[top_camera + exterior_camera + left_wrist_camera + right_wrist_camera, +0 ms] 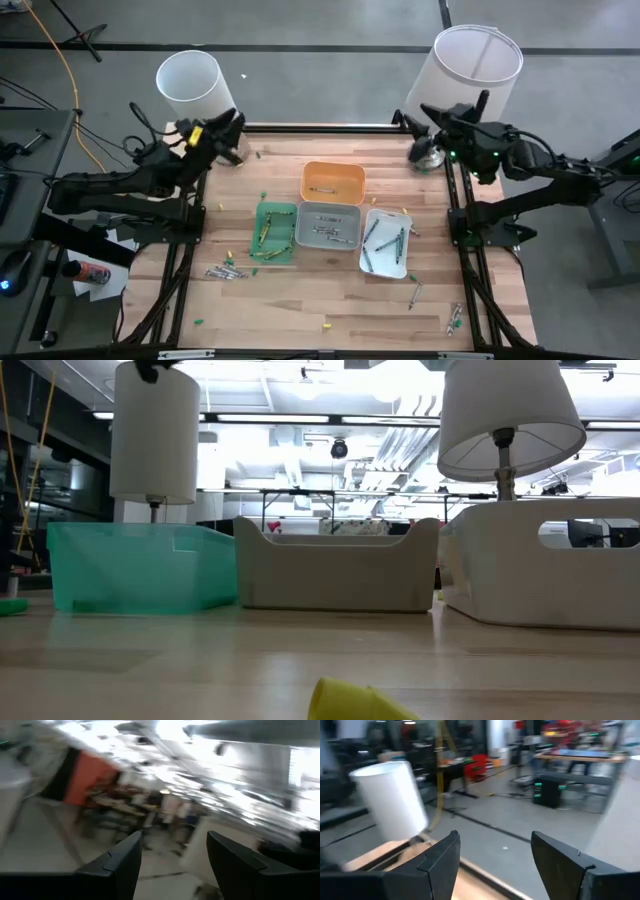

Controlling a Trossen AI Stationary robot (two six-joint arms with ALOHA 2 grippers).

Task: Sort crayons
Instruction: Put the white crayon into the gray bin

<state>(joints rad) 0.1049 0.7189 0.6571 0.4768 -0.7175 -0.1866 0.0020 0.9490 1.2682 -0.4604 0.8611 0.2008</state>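
Butcher-block wood forms the counter (300, 310) where four small plastic trays sit clustered at the centre: an orange tray (334, 181) farthest from the camera's near edge, a grey tray (328, 224) just in front of it, a green tray (275, 231) on the grey tray's left and a white tray (386, 243) on its right. The layout suggests one tray per colour, and several crayons (222, 270) already lie inside the green, grey and white trays, with at least one in the orange. Others remain scattered on the wood around the grey tray: a pale cluster off the green tray's near left corner, another group toward the near right corner of the counter, and single green and yellow bits dotted about; they are too small to count reliably. Two white lampshades stand at the far corners, one behind each arm. The left tool (233, 128) is moving at the far left corner, well apart from the grey tray, its fingers spread and holding nothing; the right tool (425, 118) is moving at the far right corner, likewise spread and empty. Both seem clear of the work area, so sorting appears to be not yet resumed, with loose crayons left to collect.
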